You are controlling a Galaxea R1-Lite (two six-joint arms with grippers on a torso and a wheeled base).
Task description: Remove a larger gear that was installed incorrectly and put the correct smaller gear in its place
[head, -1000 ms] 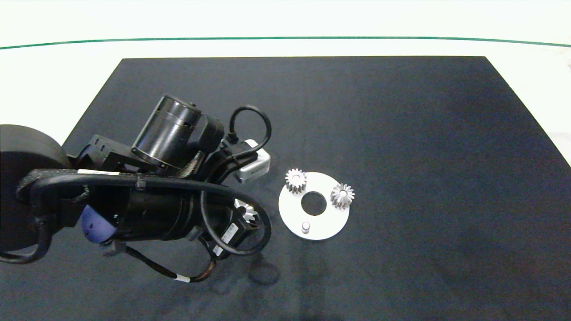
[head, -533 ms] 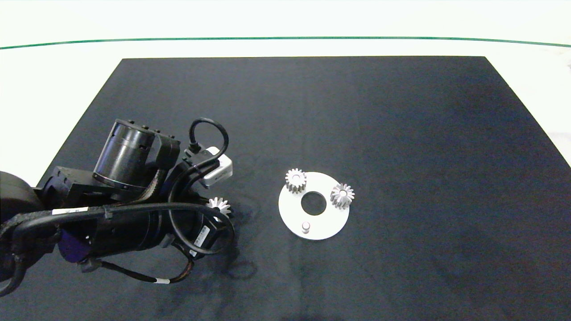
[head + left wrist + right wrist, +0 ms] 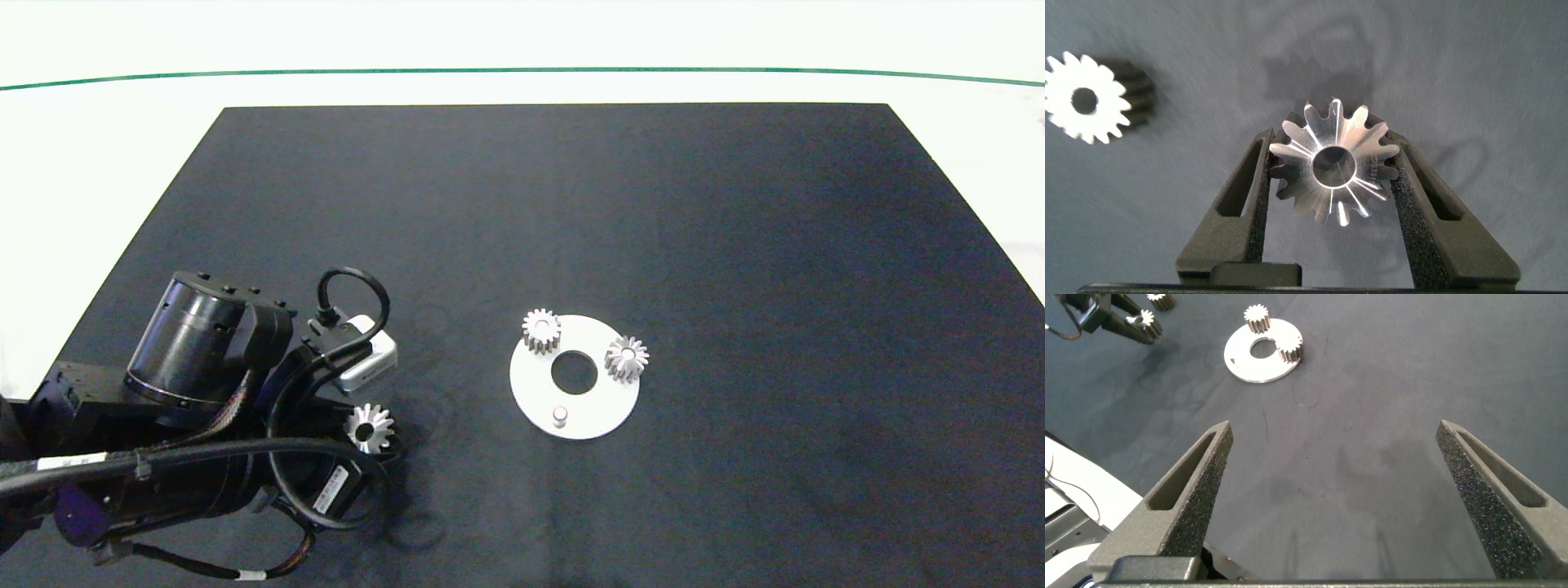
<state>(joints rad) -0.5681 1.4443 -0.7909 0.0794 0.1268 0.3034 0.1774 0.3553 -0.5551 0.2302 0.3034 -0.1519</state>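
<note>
My left gripper [image 3: 1331, 145] is shut on the larger gear [image 3: 1333, 159], a silver star-toothed gear held flat between both fingers just above the black mat. In the head view this gear [image 3: 370, 426] sits at the arm's tip, left of the white round plate [image 3: 608, 408]. The smaller gear [image 3: 1086, 98] lies loose on the mat close beside the gripper; the arm hides it in the head view. The plate carries two small gears [image 3: 540, 329] [image 3: 626, 358] and a bare peg [image 3: 559, 416]. My right gripper [image 3: 1333, 425] hovers open far from the plate [image 3: 1241, 363].
The black mat [image 3: 735, 245] covers most of the white table, with bare mat right of and beyond the plate. The plate has a round centre hole [image 3: 574, 372]. The left arm's bulk and cables fill the front left corner.
The left arm has drawn back to the left and toward the front edge, carrying the larger gear away from the plate. The plate and its two gears have not moved.
</note>
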